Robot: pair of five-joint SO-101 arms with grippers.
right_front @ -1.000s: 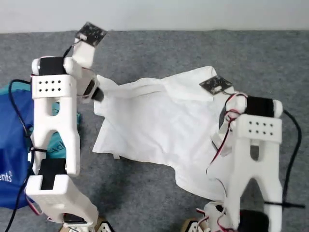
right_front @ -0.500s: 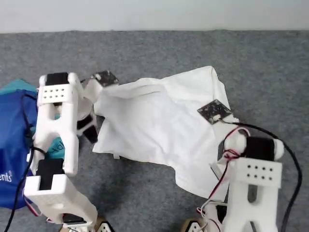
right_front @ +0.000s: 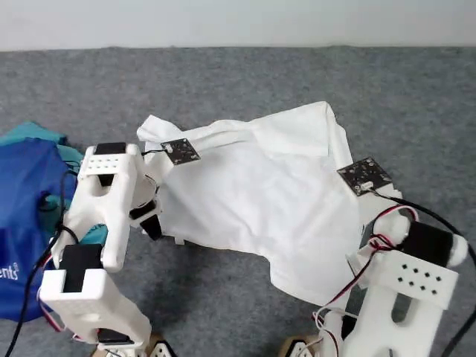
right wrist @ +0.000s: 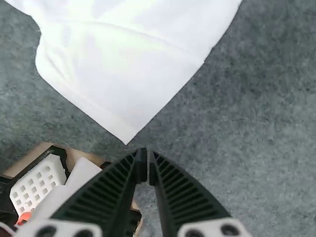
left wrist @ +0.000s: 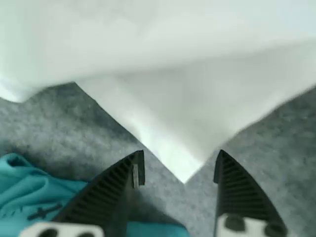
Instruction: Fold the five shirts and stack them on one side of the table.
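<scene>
A white shirt (right_front: 260, 193) lies spread and rumpled across the middle of the grey table. My left gripper (left wrist: 178, 160) is open at the shirt's left edge, low over the cloth. A corner of the white shirt (left wrist: 187, 123) lies between its fingers (left wrist: 118, 190). The left gripper (right_front: 149, 218) shows beside that edge in the high view. My right gripper (right wrist: 145, 154) is shut on nothing, just off a hem corner of the white shirt (right wrist: 128, 74), over bare table at the front right.
A blue shirt (right_front: 22, 223) and a teal shirt (right_front: 41, 137) are piled at the table's left side, and the teal shirt (left wrist: 34, 202) lies right beside my left gripper. The table's front edge and an arm base (right wrist: 39, 185) are near my right gripper.
The left arm drew back from the far left and came down at the shirt's left edge. The right arm pulled back off the shirt toward the front right.
</scene>
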